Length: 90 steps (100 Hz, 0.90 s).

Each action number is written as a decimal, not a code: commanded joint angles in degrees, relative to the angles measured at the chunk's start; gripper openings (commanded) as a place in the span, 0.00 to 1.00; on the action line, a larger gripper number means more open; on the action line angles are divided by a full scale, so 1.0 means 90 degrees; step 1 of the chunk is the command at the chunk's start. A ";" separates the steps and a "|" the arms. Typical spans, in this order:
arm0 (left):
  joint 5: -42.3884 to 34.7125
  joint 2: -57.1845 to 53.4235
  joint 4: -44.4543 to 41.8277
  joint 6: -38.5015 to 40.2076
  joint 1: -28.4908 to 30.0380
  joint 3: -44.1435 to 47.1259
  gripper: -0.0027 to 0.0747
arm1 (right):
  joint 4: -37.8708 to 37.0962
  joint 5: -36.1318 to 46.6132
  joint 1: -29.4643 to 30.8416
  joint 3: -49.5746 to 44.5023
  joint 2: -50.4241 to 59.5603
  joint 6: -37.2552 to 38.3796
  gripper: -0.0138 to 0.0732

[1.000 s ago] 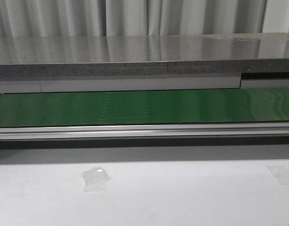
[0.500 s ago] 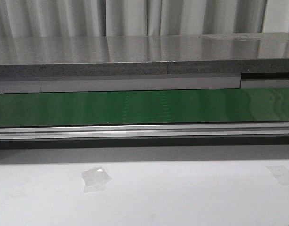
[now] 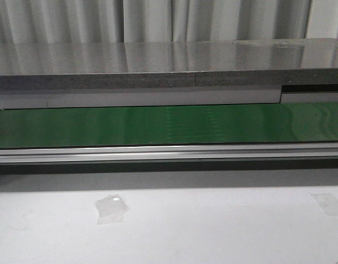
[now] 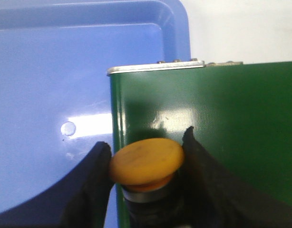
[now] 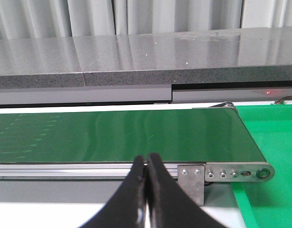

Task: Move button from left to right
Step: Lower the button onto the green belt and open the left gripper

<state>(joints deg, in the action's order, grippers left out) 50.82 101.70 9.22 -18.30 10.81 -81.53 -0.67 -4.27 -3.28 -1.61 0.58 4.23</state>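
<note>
left gripper [image 4: 147, 151] clamped on the button [image 4: 146, 160], right over the green belt [image 4: 222, 123] end by the blue tray [image 4: 51, 71] | right gripper [image 5: 145, 164] pinched together, holding nothing, facing belt

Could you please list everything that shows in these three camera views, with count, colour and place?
Button: one, orange-yellow cap, between the left gripper's fingers over the belt end.
Conveyor belt: one, green, running across beyond the table.
Tray: one, blue, beside the belt end.
Green surface: one, beyond the belt's other end.
Table: one, white, in front.
Tape pieces: two, clear, on the table.
Curtain: one, grey, behind.
Left gripper: black, shut on the button.
Right gripper: black, shut, empty.
</note>
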 commanded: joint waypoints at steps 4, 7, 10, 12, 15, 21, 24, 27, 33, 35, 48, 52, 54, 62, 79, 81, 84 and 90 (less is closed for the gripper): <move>-0.0181 -0.0121 -0.0081 0.0000 -0.0190 -0.0200 0.02 | -0.0062 0.0557 0.0045 0.0101 0.0121 -0.0012 0.08; -0.0157 -0.0053 -0.0111 0.0000 -0.0226 -0.0200 0.02 | -0.0062 0.0557 0.0045 0.0101 0.0121 -0.0012 0.08; -0.0140 -0.0003 -0.0112 0.0000 -0.0238 -0.0200 0.02 | -0.0062 0.0557 0.0045 0.0101 0.0121 -0.0012 0.08; -0.0124 0.0042 -0.0112 0.0000 -0.0256 -0.0200 0.02 | -0.0062 0.0557 0.0045 0.0101 0.0121 -0.0012 0.08; -0.0093 0.0091 -0.0112 0.0000 -0.0268 -0.0200 0.03 | -0.0062 0.0557 0.0045 0.0101 0.0121 -0.0012 0.08; -0.0003 0.0196 -0.0112 0.0000 -0.0268 -0.0200 0.04 | -0.0062 0.0557 0.0045 0.0101 0.0121 -0.0012 0.08; 0.0030 0.0236 -0.0112 0.0000 -0.0268 -0.0200 0.05 | -0.0062 0.0557 0.0045 0.0101 0.0121 -0.0012 0.08; 0.0060 0.0249 -0.0112 0.0000 -0.0268 -0.0200 0.07 | -0.0062 0.0557 0.0045 0.0101 0.0121 -0.0012 0.08; 0.0091 0.0266 -0.0112 0.0000 -0.0268 -0.0200 0.15 | -0.0062 0.0557 0.0045 0.0101 0.0121 -0.0012 0.08; 0.0102 0.0266 -0.0112 0.0000 -0.0268 -0.0200 0.18 | -0.0062 0.0557 0.0045 0.0101 0.0121 -0.0012 0.08; 0.0120 0.0266 -0.0112 -0.0057 -0.0268 -0.0200 0.50 | -0.0062 0.0557 0.0045 0.0101 0.0121 -0.0012 0.08; 0.0130 0.0266 -0.0112 -0.0092 -0.0268 -0.0200 0.62 | -0.0062 0.0557 0.0045 0.0101 0.0121 -0.0012 0.08; 0.0144 0.0266 -0.0112 -0.0109 -0.0268 -0.0200 0.67 | -0.0062 0.0557 0.0045 0.0101 0.0121 -0.0012 0.08; 0.0144 0.0266 -0.0112 -0.0135 -0.0268 -0.0200 0.80 | -0.0062 0.0557 0.0045 0.0101 0.0121 -0.0012 0.08; 0.0121 0.0240 -0.0087 -0.0135 -0.0268 -0.0200 0.84 | -0.0062 0.0557 0.0045 0.0101 0.0121 -0.0012 0.08; 0.0121 0.0227 -0.0076 -0.0135 -0.0268 -0.0200 0.84 | -0.0062 0.0557 0.0045 0.0101 0.0121 -0.0012 0.08; 0.0121 0.0217 0.0019 -0.0141 -0.0268 -0.0200 0.84 | -0.0062 0.0557 0.0045 0.0101 0.0121 -0.0012 0.08; 0.0121 0.0184 0.0258 -0.0261 -0.0268 -0.0200 0.84 | -0.0062 0.0557 0.0045 0.0101 0.0121 -0.0012 0.08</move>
<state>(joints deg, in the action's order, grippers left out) 53.10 106.88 8.49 -19.64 8.82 -81.59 -0.67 -4.27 -3.28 -1.61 0.58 4.23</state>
